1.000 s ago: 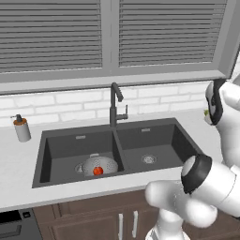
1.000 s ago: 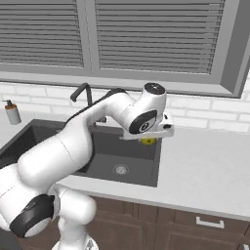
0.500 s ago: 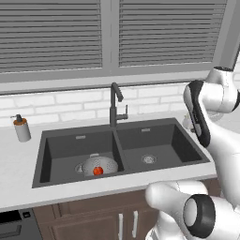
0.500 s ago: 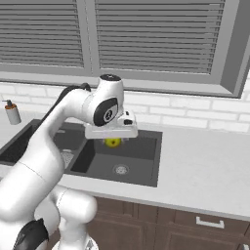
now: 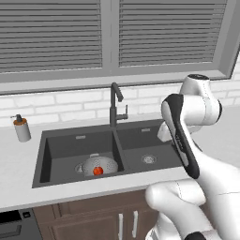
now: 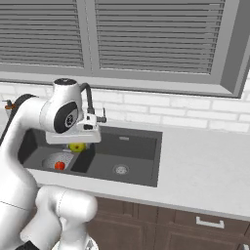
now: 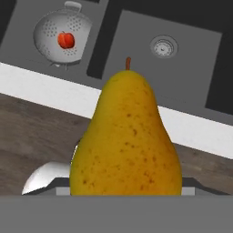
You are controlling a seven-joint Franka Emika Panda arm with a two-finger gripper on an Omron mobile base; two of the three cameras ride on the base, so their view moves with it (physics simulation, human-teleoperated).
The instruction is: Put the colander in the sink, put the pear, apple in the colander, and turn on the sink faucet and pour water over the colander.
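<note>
Sink: dark grey double basin w/ central divider, set in light counter under the window. All places below given rel. to it.
Colander: sits in the sink's left basin, on the floor near the divider; upright, holes visible. Also in hand view.
Apple: small red fruit, inside colander, roughly mid-bowl. Seen in right base view and hand view too.
Pear: yellow-green, brown specks, stem toward the back of the sink; off the surface, above the sink, close to the divider. In right base view it hangs just under the hand.
Gripper: over the sink near the divider, above basin level. Jaws spread fairly wide w/ pear between them, gripping it; fingertips themselves hidden behind the fruit in hand view.
Faucet: dark gooseneck at sink's back edge, on the divider line; side lever visible, no water seen running.
Drain, right basin: round steel, basin around it bare.
Soap dispenser: on counter left of sink, orange-brown pump top.
</note>
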